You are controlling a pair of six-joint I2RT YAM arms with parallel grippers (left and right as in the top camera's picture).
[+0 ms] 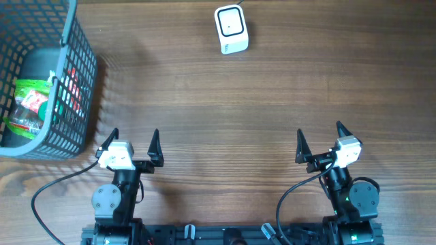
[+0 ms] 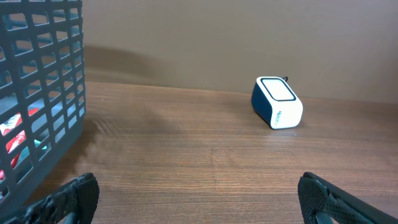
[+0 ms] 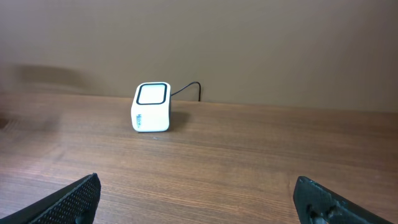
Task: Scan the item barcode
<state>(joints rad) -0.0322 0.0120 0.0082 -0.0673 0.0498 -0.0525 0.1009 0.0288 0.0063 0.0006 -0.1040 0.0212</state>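
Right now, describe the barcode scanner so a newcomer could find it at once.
Start at the wooden table and look to its far side, right of the mesh basket. The scanner stands there alone: a small white box with a dark-framed window on top.

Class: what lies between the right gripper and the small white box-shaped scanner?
Nothing: only bare brown wooden tabletop separates the right gripper from the small white box-shaped scanner, as the right wrist view shows.

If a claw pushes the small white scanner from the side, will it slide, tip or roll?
The scanner is boxy with flat faces, so it probably will not roll. It looks small and plastic, likely light, so it may slide on the smooth wooden table. Its cable at the back might tug and turn it.
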